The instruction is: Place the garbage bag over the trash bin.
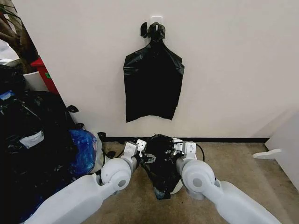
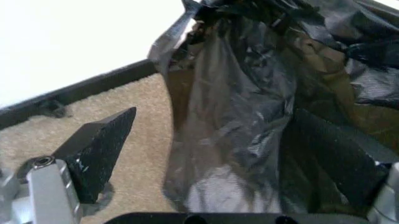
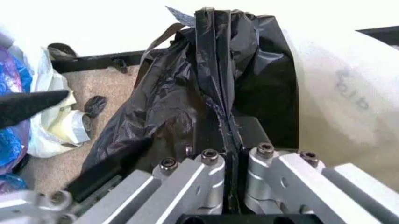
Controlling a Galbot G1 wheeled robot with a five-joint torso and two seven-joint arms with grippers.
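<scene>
The garbage bag [image 1: 161, 161] is a crinkly black film bunched between my two grippers, low in front of the wall. It drapes over the trash bin [image 1: 176, 187], of which slivers of white show under the bag. The bin's smooth white wall [image 3: 339, 102] stands right beside the bag [image 3: 187, 107] in the right wrist view. My right gripper [image 3: 229, 133] is shut on a pleated fold of the bag. My left gripper [image 2: 215, 116] is open, its black pads [image 2: 93, 151] wide apart. The bag's film [image 2: 237, 121] hangs between them, against the far pad.
A flat bunch of black bags [image 1: 153, 86] hangs from a hook on the wall straight ahead. A big heap of black bags [image 1: 28, 149] and a blue bag [image 1: 84, 150] crowd the left. A white panel [image 1: 285, 144] stands at the right. Beige carpet lies between.
</scene>
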